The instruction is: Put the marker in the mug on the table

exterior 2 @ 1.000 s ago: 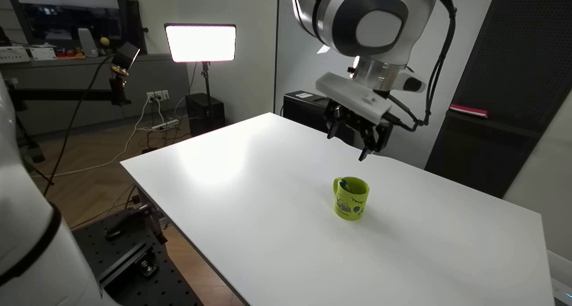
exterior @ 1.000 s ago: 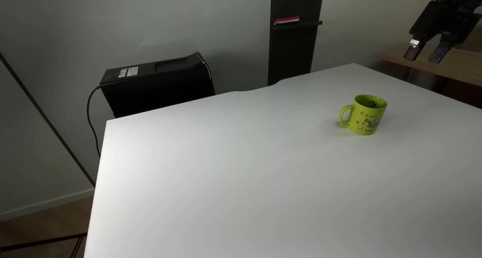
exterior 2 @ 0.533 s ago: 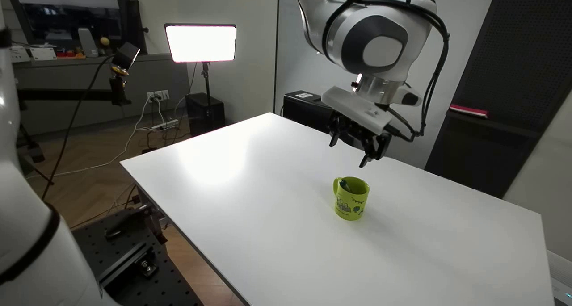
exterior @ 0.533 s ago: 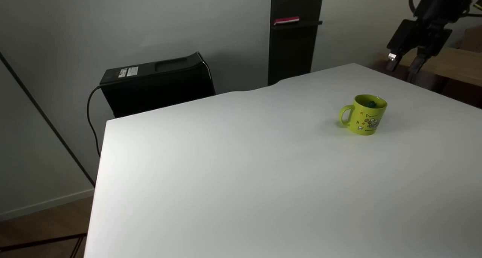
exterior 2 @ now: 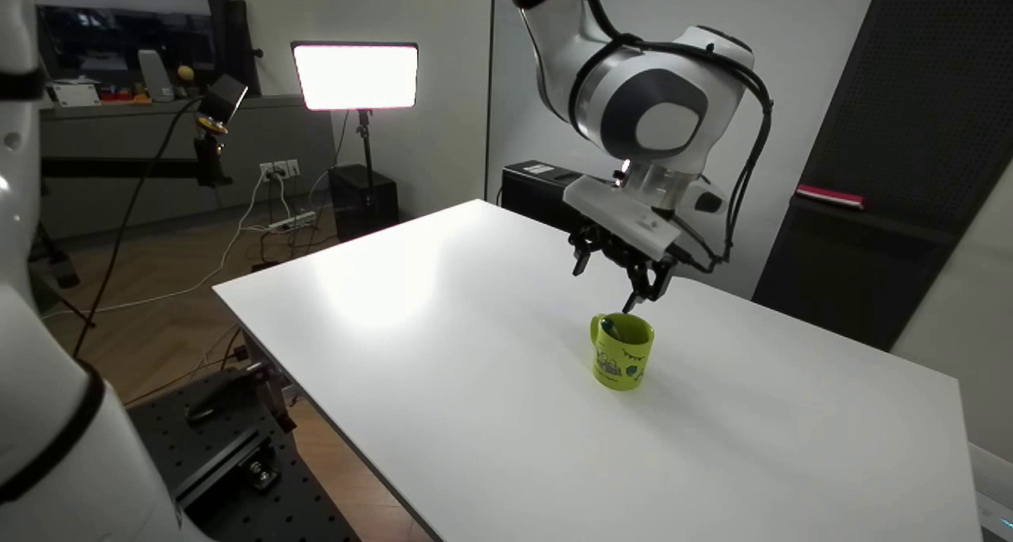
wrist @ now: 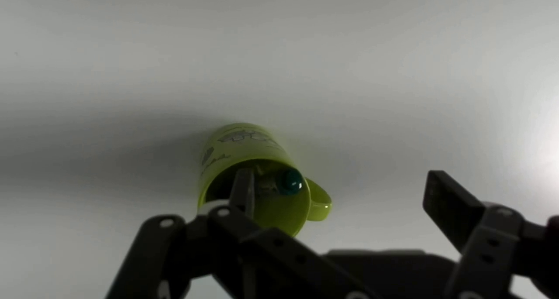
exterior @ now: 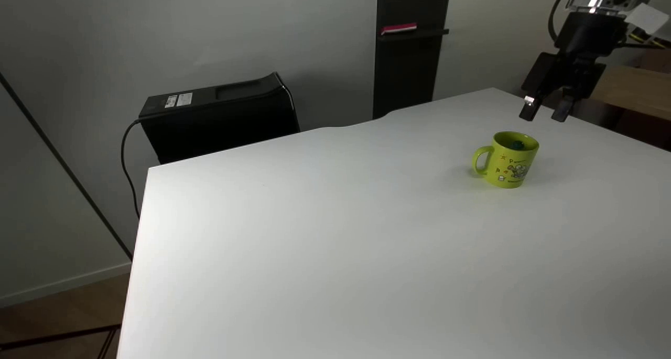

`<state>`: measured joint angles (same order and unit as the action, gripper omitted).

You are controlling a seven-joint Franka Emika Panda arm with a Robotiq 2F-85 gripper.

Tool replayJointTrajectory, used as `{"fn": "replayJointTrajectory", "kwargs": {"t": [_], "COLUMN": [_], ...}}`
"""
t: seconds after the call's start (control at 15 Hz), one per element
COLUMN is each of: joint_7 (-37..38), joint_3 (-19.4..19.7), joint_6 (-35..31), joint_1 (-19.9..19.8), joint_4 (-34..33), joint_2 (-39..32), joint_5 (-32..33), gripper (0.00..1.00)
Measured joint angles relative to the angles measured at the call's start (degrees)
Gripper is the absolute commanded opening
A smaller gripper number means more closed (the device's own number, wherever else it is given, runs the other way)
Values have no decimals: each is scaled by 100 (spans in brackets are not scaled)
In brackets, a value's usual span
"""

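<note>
A yellow-green mug with a handle and printed drawings stands upright on the white table. It also shows in an exterior view and in the wrist view. A marker with a dark teal end leans inside the mug, its end near the rim on the handle side; that end also shows in the wrist view. Its lower part is mostly hidden by the mug. My gripper is open and empty, above the table near the mug. In the wrist view one finger of the gripper overlaps the mug's opening.
The white table has its far edge near a black box-shaped device and a dark panel with a red-and-white item on a ledge. A lit lamp panel stands beyond the table.
My open gripper has moved down and closer to the mug. In an exterior view it has shifted left and down. The mug and the marker in it have not moved.
</note>
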<state>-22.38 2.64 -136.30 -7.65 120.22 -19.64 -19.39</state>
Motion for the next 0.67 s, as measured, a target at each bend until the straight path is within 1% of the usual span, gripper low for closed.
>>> {"fn": "replayJointTrajectory", "kwargs": {"t": [0.27,0.67], "joint_7": [9,9], "joint_3": [-85,-93], "joint_6": [0,1], "joint_1": [-58,-68], "joint_4": [-31,-43], "joint_2": [-121,-121], "joint_5": [-3,-5], "gripper": [100,100]}}
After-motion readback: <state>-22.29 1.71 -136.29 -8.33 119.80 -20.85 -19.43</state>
